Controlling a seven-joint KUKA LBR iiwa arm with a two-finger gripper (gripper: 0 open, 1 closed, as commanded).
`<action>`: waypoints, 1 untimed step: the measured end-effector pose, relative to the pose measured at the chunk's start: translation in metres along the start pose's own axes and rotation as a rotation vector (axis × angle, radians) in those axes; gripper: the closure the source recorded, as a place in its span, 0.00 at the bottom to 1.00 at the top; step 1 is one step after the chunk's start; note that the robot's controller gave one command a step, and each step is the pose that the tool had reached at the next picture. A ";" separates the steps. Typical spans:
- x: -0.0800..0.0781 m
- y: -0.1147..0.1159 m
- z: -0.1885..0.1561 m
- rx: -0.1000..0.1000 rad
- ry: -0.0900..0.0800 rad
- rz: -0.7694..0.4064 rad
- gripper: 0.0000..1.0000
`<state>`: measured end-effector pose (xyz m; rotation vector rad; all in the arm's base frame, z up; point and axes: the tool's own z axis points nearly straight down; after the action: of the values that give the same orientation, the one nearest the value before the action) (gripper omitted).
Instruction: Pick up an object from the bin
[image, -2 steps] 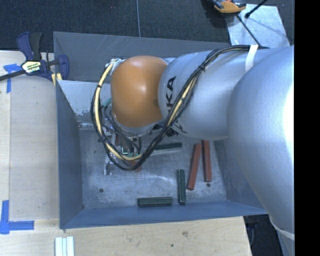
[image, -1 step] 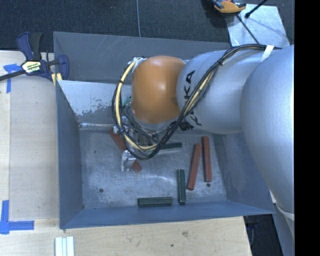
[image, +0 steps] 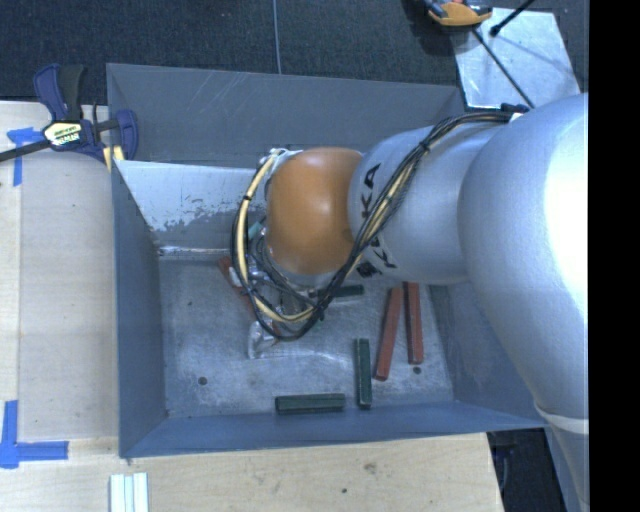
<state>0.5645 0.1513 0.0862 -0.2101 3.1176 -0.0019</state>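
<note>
**Inspector:** Position of the arm?

**Recorder:** It enters from the right of the frame and reaches down into the grey metal bin (image: 138, 320). Its orange wrist cover (image: 310, 210) sits over the upper middle of the floor, with looped cables (image: 243, 230) down its left side. The gripper (image: 262, 342) shows as a small silver tip below the cables, left of centre.

**Inspector:** State of the gripper?

**Recorder:** I cannot tell whether it is apart or together (cables and cover hide most of it). Nothing shows clamped in it.

**Inspector:** What lies beneath it?

**Recorder:** Bare scuffed floor. The nearest thing is a dark green bar (image: 310, 404), lying flat along the lower wall, below and to the right of the tip and apart from it.

**Inspector:** Other contents?

**Recorder:** A second green bar (image: 362, 372) lies lengthwise up the frame, just right of the first. Two reddish-brown sticks lie at the right: a slanted stick (image: 388, 335), whose lower end is close beside the second green bar, and a straighter stick (image: 413, 323) alongside it. A dark strip (image: 348, 291) shows at the arm's lower edge, partly covered. At upper left of the floor a small reddish piece (image: 228, 267) shows just beside the cables; what kind of thing it is I cannot tell.
</note>
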 end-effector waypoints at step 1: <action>-0.054 -0.067 0.007 -0.003 -0.005 -0.028 1.00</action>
<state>0.6267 0.0921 0.0801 -0.2533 3.1093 0.0036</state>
